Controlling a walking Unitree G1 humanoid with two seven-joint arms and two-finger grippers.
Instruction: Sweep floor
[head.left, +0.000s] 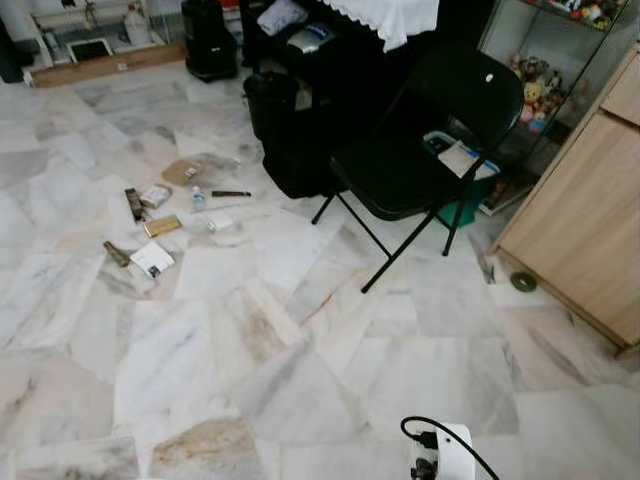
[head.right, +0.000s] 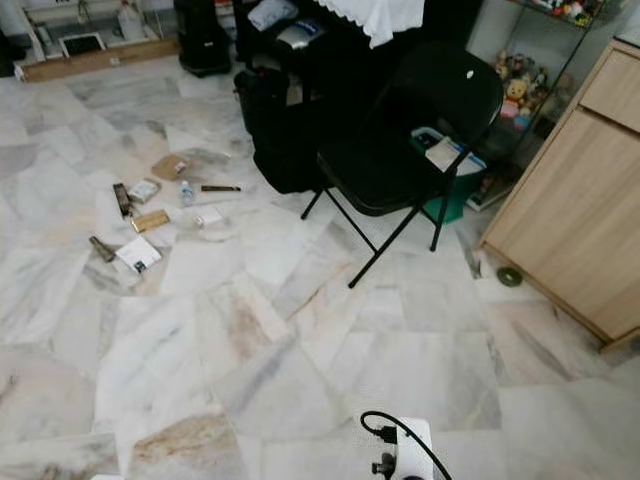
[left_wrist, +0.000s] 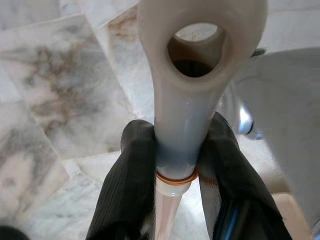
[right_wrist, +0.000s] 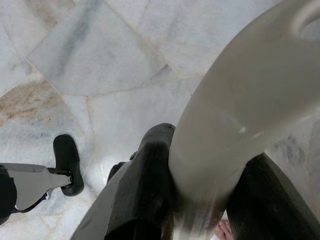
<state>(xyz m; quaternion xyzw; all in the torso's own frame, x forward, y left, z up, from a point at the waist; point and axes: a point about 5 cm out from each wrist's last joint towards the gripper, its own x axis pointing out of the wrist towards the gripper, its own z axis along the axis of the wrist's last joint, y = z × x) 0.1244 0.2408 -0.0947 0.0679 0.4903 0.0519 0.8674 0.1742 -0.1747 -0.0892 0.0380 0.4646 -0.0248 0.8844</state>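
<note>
- My left claw (left_wrist: 172, 165) was clamped on a white broom handle (left_wrist: 192, 100); my right claw (right_wrist: 200, 190) gripped a pale handle (right_wrist: 240, 115) too.
- The litter (head.left: 160, 225) lay on the marble floor (head.left: 300, 380), far and to the left, left of the black folding chair (head.left: 420, 140).
- I judged my left arm nearer it.

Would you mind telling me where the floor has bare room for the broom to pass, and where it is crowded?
Bare marble floor spreads from the robot toward the folding chair, and between the chair's legs and the wooden cabinet, save a small green disc. It is crowded at left, where the scattered litter lies, and behind, around the black bags.
</note>
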